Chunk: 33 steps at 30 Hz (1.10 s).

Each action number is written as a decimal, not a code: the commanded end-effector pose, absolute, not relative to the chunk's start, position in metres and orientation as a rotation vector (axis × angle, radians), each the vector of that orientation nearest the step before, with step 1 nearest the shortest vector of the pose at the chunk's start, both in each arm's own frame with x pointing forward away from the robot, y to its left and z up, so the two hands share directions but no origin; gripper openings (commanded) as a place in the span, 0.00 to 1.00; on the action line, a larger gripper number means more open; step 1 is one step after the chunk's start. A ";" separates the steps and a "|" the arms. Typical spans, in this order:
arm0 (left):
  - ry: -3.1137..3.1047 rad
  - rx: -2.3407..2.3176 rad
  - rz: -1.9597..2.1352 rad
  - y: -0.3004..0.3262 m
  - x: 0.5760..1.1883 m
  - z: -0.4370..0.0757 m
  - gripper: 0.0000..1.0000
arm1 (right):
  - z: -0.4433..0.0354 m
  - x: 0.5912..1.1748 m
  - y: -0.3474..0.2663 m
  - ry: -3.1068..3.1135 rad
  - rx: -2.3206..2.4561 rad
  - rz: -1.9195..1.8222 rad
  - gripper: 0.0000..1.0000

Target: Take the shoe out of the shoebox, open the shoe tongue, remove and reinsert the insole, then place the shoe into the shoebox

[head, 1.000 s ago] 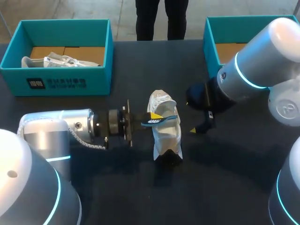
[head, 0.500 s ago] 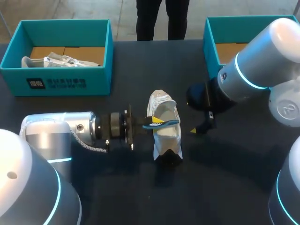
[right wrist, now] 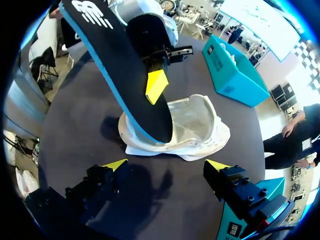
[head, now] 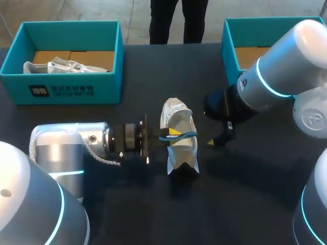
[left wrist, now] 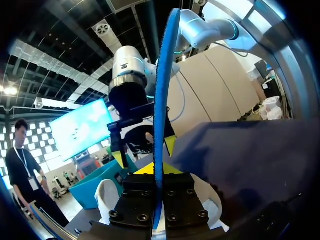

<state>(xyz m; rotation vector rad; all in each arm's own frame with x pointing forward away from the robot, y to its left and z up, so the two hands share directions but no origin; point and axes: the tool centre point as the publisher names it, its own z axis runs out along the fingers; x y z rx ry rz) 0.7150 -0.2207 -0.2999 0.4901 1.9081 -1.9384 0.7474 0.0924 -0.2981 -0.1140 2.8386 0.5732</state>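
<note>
— Any print worth noting?
— White logo (right wrist: 92, 12) on the black insole (right wrist: 125, 75); dark label (head: 61, 92) on the teal shoebox (head: 107, 87) at the tabletop's far left corner, too small to read.
— Arms?
— Left gripper (head: 171, 133) level, clamped on the insole, lower end seemingly inside the white shoe (head: 180, 153) mid-tabletop. Right gripper (right wrist: 166, 165) just beside the shoe, spread wide.

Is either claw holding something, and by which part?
The left claw pinches the insole near its middle, clamped from both faces; the right claw is open and empty.
</note>
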 end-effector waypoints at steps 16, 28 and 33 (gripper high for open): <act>1.948 0.510 -1.854 -0.219 0.715 -0.321 0.00 | -0.299 0.746 0.092 2.836 -0.114 0.573 1.00; 1.868 0.497 -1.816 -0.223 0.728 -0.326 0.00 | -0.299 0.746 0.092 2.836 -0.114 0.573 1.00; 1.864 0.489 -1.809 -0.224 0.733 -0.331 0.00 | -0.299 0.746 0.092 2.836 -0.114 0.573 1.00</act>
